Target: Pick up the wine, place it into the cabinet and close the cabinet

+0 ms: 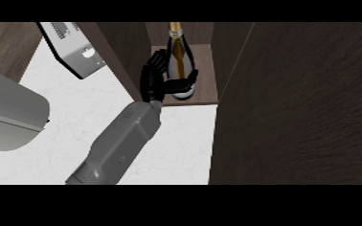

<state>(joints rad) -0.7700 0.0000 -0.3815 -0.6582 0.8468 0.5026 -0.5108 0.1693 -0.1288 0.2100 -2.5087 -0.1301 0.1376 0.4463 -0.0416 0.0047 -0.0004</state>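
Observation:
A dark wine bottle (pixel 179 52) with a gold neck and label stands inside the open dark-wood cabinet (pixel 205 52), on its bottom shelf. My left hand (pixel 152 79) reaches in from the lower left and sits against the bottle's left side. Its thumb curls across the lower front of the bottle, and its fingers rise along the bottle's left flank, partly hidden behind it. The grey forearm (pixel 124 139) runs diagonally over the white counter. My right hand does not show.
The cabinet's open door (pixel 290 105) fills the right side as a large dark panel. The cabinet's left wall (pixel 124 52) stands close beside my hand. A grey appliance (pixel 74 48) lies at the upper left, and a grey rounded object (pixel 17 115) sits at the left edge on the white counter (pixel 71 105).

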